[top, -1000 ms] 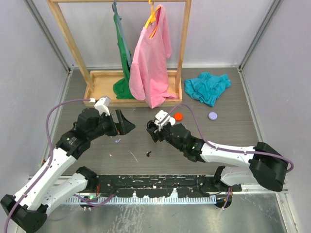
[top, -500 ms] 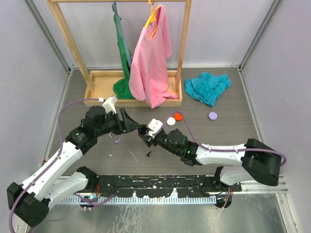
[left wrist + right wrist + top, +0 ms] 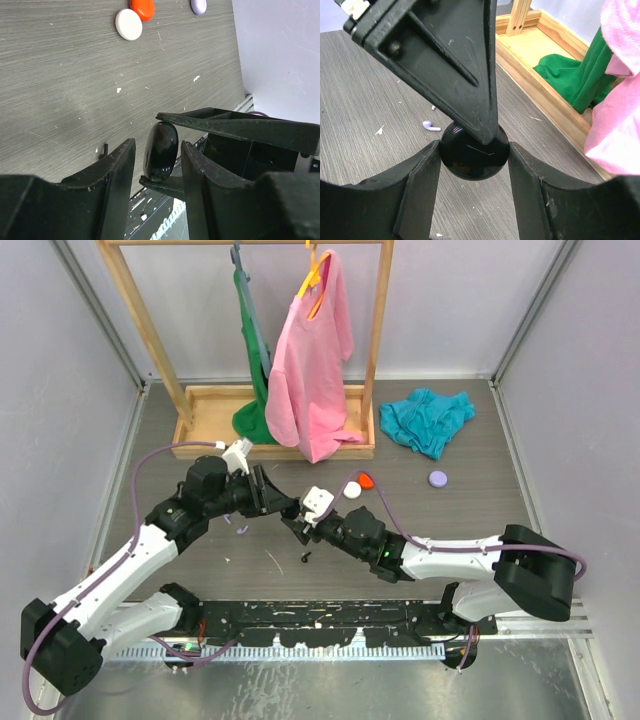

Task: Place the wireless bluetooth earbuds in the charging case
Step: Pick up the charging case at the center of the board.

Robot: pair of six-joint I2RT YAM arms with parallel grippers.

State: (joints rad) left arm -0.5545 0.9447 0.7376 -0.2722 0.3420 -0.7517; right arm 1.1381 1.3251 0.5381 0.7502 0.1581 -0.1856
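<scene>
My right gripper (image 3: 474,150) is shut on a glossy black charging case (image 3: 470,157), held above the table at the middle (image 3: 291,510). My left gripper (image 3: 158,145) has come in from the left and straddles the same case (image 3: 161,152). Its jaws are still open, with a gap showing on the left finger's side. One left finger (image 3: 455,65) crosses the top of the case. A lilac earbud (image 3: 431,125) lies on the table below, also visible from above (image 3: 242,530). A black earbud (image 3: 305,558) lies nearer the front.
Round white (image 3: 352,491), red (image 3: 367,480) and lilac (image 3: 437,479) cases lie right of centre. A wooden clothes rack (image 3: 210,400) with a pink shirt (image 3: 310,360) and a green garment (image 3: 255,350) stands at the back. A teal cloth (image 3: 428,418) lies back right.
My left gripper moved right to the black case and narrowed its jaws around it. My right gripper carried the case leftward to meet it, then held still.
</scene>
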